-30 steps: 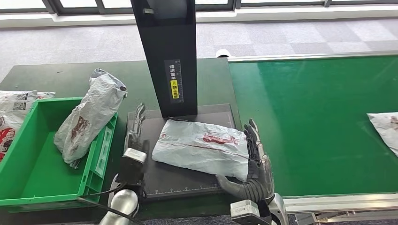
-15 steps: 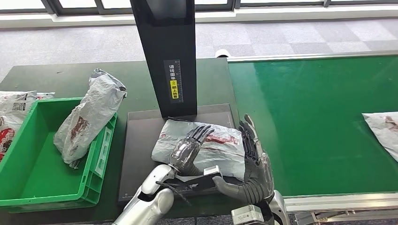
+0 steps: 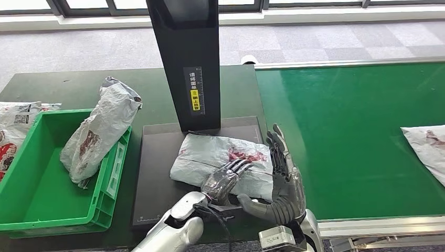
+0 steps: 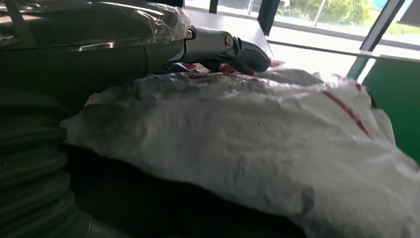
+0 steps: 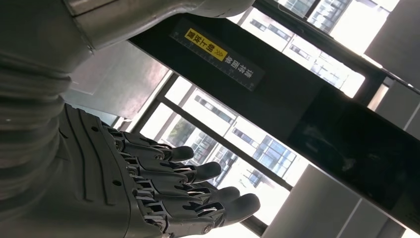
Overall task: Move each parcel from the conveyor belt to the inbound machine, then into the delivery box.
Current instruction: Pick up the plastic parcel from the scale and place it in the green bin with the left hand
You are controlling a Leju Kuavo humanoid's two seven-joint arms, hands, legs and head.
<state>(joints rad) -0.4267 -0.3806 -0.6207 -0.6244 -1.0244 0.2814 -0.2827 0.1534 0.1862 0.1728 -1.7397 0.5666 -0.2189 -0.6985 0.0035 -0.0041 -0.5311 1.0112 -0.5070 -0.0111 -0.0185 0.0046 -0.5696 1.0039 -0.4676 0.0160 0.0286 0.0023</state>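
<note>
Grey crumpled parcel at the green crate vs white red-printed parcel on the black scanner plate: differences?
The grey crumpled parcel leans upright against the green crate rim; the white red-printed parcel lies flat on the black scanner plate. No hand touches the grey one; the left hand rests on the white one, with the right hand open beside it. Both are soft, wrinkled plastic mailers.
</note>
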